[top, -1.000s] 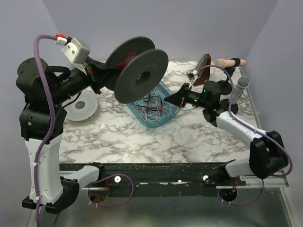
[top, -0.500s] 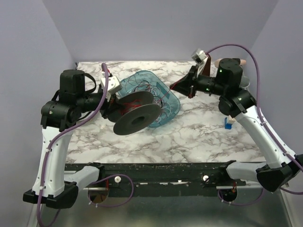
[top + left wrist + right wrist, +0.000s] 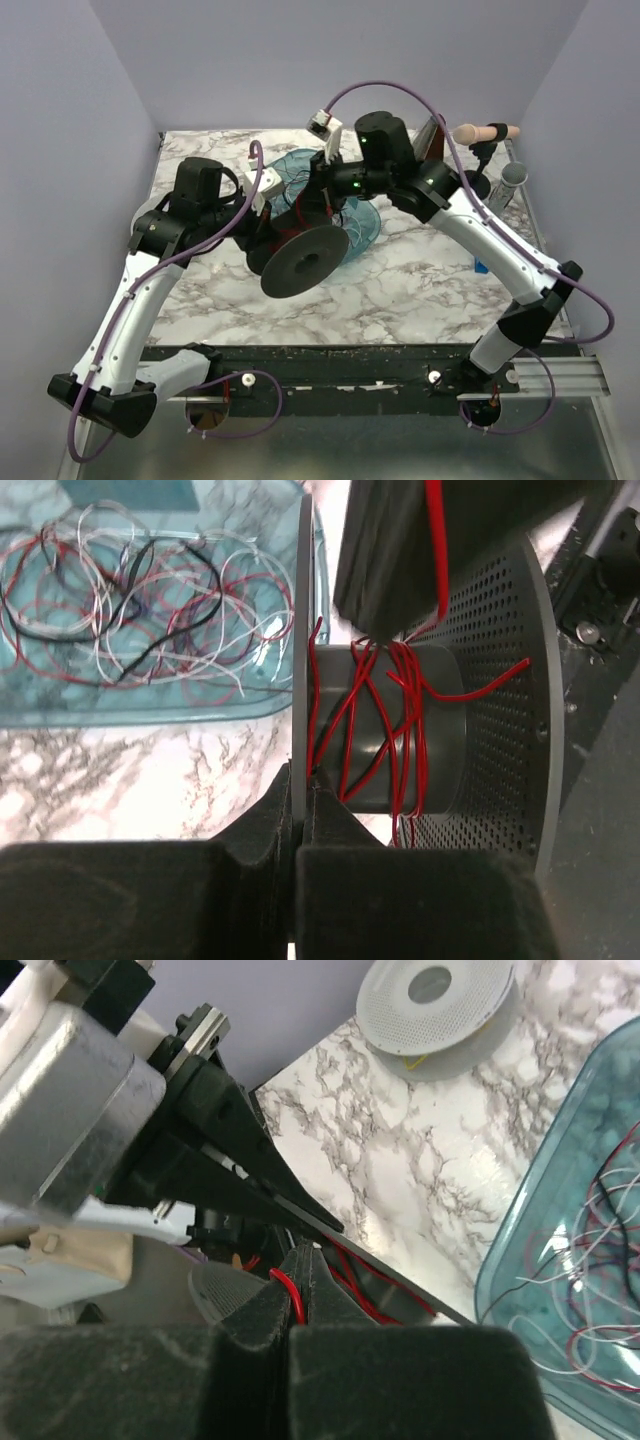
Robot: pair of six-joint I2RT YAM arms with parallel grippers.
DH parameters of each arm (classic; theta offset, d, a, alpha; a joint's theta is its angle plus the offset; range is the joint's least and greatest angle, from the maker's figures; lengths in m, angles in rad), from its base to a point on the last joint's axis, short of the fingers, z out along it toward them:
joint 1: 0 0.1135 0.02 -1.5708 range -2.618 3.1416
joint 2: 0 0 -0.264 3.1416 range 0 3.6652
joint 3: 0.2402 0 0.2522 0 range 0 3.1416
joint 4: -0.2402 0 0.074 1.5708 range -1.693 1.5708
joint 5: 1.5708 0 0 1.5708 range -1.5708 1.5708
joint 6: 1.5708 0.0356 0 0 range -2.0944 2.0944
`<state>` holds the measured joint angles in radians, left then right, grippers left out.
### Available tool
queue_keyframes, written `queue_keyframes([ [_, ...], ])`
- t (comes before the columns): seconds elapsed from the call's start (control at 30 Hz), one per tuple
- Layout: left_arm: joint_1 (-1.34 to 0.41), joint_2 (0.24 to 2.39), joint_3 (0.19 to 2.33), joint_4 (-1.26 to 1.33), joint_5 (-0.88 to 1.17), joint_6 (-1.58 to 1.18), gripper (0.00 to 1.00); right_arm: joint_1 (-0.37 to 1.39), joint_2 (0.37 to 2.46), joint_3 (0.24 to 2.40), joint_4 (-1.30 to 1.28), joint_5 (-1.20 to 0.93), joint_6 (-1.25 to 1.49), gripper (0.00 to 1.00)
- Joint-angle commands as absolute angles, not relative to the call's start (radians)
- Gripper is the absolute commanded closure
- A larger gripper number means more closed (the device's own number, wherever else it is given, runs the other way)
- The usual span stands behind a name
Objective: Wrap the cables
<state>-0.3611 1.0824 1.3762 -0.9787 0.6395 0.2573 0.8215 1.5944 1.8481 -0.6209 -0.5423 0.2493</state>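
Spool [image 3: 305, 262] is held up off the table [image 3: 420, 290] by the left gripper [image 3: 300, 785] — jaws pinched tight on the thin edge of 1 flange, nothing else in the grip. Right gripper [image 3: 300, 1265] is closed too, with a single red wire [image 3: 283, 1282] nipped between its pads, right up against the spool. Top view shows both arms meeting over the middle of the table, the spool tilted with 1 flange facing the camera and the teal tray [image 3: 368, 226] just behind it; grip detail isn't readable from there. Left wrist view fills that in: several turns of red wire laid unevenly round the grey hub [image 3: 445, 730], a loose red end sticking out toward the perforated flange [image 3: 495, 660], and the right gripper coming in from above with the red strand running up along it. Same view shows the rest of the cables [image 3: 130, 610] — red, white and black loops, tangled — lying in the tray beside the spool. The right wrist view picks up a white reel [image 3: 435, 1000] sitting flat on the marble near the table's edge, plus 1 corner of the tray with a few loops in it.
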Motion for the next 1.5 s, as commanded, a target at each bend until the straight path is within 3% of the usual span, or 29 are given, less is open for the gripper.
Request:
queue_keyframes([
  [0.0, -0.364, 1.112, 1.330, -0.924, 0.525, 0.057, 1.00, 0.880, 1.663, 1.948, -0.511, -0.439, 0.478, 0.99],
  [0.27, -0.246, 1.186, 1.257, -0.783, 0.488, -0.225, 1.00, 0.986, 1.764, 1.997, -0.434, -0.364, 0.548, 0.99],
  [0.67, -0.143, 1.161, 1.149, -0.546, 0.457, -0.377, 1.00, 1.180, 1.943, 2.201, -0.644, -0.189, 0.357, 0.99],
  [1.03, -0.031, 1.196, 1.189, -0.446, 0.446, -0.351, 1.00, 1.246, 1.914, 2.071, -0.551, -0.452, 0.302, 0.99],
  [1.47, 0.041, 1.192, 1.334, -0.440, 0.463, -0.327, 1.00, 1.252, 1.806, 1.850, -0.552, -0.370, 0.338, 0.99],
])
